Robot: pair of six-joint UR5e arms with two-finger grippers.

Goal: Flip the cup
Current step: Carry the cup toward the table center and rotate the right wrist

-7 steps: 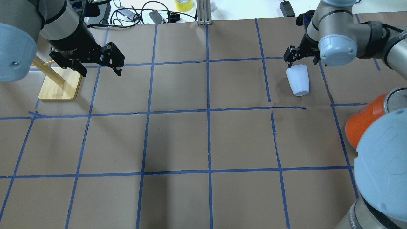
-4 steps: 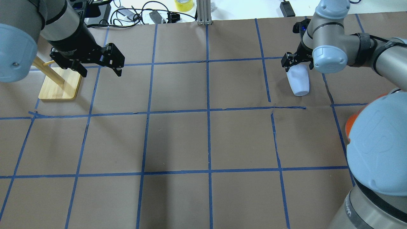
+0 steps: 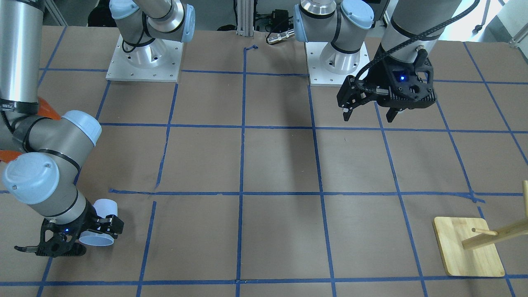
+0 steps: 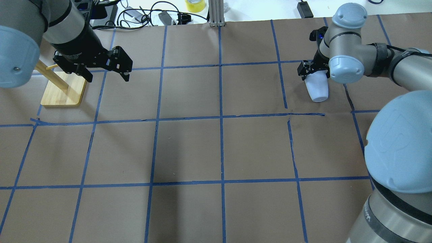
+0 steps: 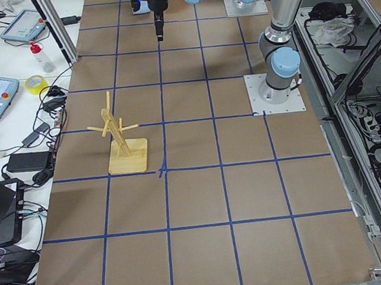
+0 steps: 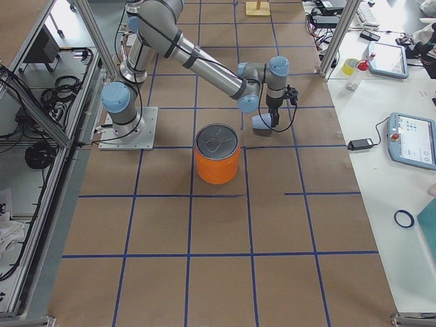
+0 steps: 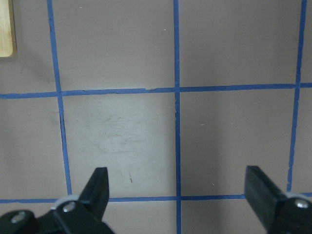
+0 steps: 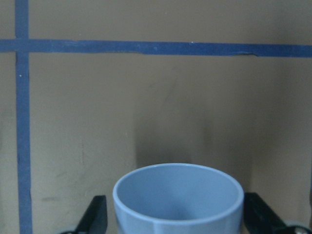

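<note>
The pale blue-white cup (image 4: 318, 90) lies on its side on the brown paper at the far right, its open rim away from the robot. It also shows in the front view (image 3: 103, 206) and the right side view (image 6: 261, 122). My right gripper (image 4: 314, 75) is open, with one finger on each side of the rim. In the right wrist view the bluish inside of the cup (image 8: 178, 195) sits between the fingers (image 8: 96, 214). My left gripper (image 4: 108, 79) is open and empty, hovering above the table at the far left (image 3: 368, 119), as its wrist view (image 7: 175, 195) shows.
A wooden peg stand (image 4: 64, 91) stands at the far left, beside the left gripper. A large orange can (image 6: 218, 153) with a silver top stands near the cup, on the robot's side of it. Cables and a yellow tape roll (image 4: 195, 5) lie beyond the far edge.
My right gripper has come down over the cup's rim end, its fingers now on either side of it. The right elbow now covers the orange can. The left arm has not moved.
</note>
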